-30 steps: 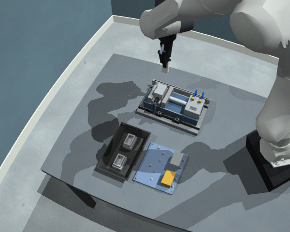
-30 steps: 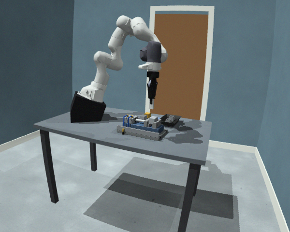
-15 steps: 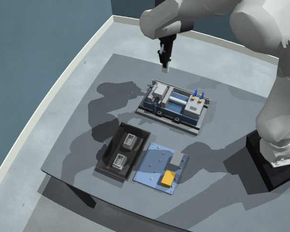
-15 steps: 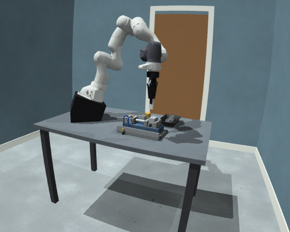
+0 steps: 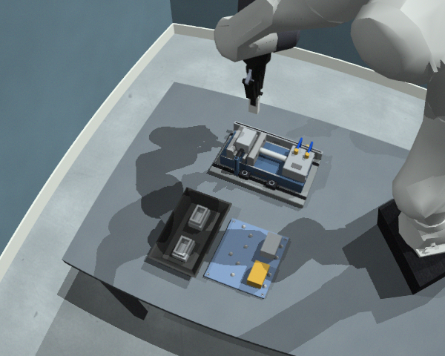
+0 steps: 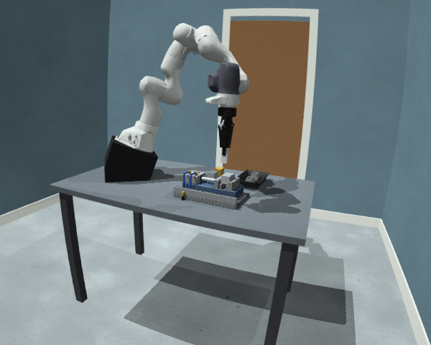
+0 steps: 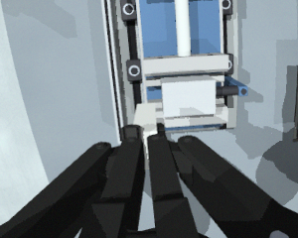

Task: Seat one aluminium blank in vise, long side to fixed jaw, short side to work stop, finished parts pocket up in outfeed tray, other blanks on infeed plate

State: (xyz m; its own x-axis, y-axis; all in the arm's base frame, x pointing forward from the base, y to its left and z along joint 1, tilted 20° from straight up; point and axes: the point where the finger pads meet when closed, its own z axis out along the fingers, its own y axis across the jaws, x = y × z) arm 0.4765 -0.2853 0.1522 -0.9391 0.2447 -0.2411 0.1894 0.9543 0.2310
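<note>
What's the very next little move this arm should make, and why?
Probably keep the gripper shut and carry its blank to the vise's opening: it hangs shut on an aluminium blank beyond the vise, both finished parts lie in the outfeed tray, and an aluminium blank waits on the infeed plate.

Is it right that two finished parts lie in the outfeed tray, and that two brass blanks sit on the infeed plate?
Not quite. The outfeed tray does hold two finished parts, but the infeed plate carries one brass blank and one grey aluminium blank, not two brass ones. The top view shows this.
</note>
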